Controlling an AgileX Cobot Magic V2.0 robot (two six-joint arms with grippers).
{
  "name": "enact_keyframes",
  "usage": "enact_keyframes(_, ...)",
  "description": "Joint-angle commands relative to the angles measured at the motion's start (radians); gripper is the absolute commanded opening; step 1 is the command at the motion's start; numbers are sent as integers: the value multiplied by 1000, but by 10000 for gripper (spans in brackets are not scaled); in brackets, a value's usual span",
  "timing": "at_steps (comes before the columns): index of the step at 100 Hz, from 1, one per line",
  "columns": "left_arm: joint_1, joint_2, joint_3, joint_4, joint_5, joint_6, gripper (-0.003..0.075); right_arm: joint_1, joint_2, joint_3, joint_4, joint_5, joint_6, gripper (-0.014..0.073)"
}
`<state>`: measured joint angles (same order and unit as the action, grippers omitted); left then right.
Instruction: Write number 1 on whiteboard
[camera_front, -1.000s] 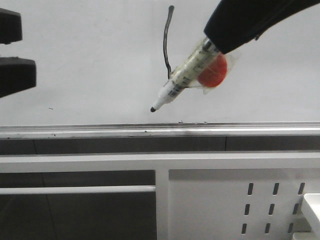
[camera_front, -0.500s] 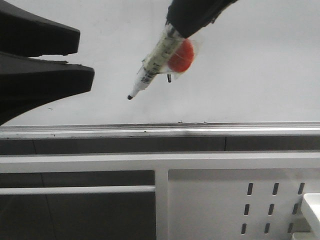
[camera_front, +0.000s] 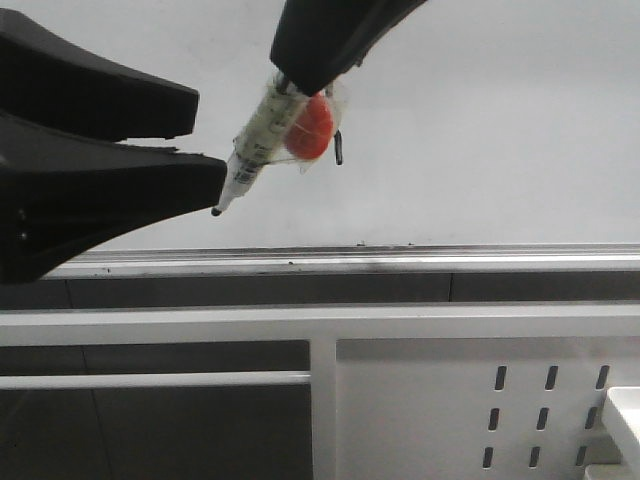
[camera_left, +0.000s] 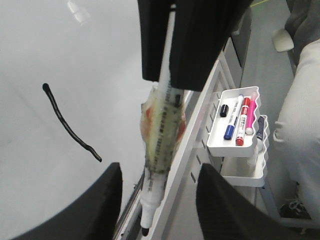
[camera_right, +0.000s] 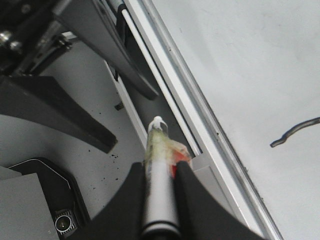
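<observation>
The whiteboard (camera_front: 500, 120) fills the back, with its silver ledge (camera_front: 400, 262) below. The number 1 is a black stroke; only its lower end (camera_front: 339, 150) shows behind the pen in the front view, and more of it shows in the left wrist view (camera_left: 70, 130) and the right wrist view (camera_right: 295, 132). My right gripper (camera_right: 160, 185) is shut on the white marker pen (camera_front: 255, 135), which has a red blob (camera_front: 310, 130) and an uncapped tip (camera_front: 215, 211) held off the board. My left gripper (camera_front: 208, 140) is open, with the pen's tip end (camera_left: 150, 200) between its jaws.
A white frame panel with slotted holes (camera_front: 480, 400) stands below the ledge. A white tray (camera_left: 235, 145) with several coloured markers hangs at the frame's right, and its corner shows in the front view (camera_front: 625, 410).
My right gripper has carried the pen left and away from the stroke. My left gripper has come in from the left, and its open jaws now stand around the pen's tip.
</observation>
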<state>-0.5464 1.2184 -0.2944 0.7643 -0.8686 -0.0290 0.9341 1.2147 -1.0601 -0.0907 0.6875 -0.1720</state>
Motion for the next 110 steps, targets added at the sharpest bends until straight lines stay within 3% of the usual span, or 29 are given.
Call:
enact_keyframes(1, -5, 8, -33, -49, -91, -13, 314, 1, -18, -37, -2, -64, -12, -69)
enact_keyframes(97, -5, 86, -84, -51, -90, -13, 309, 3, -18, -37, 5, -90, -12, -69)
enact_keyframes(105, -5, 86, -84, -58, -90, -13, 237, 3, -18, -37, 14, -90, -12, -69)
enact_keyframes(110, -5, 86, -84, -58, -90, -13, 119, 3, -18, -37, 14, -90, -12, -69)
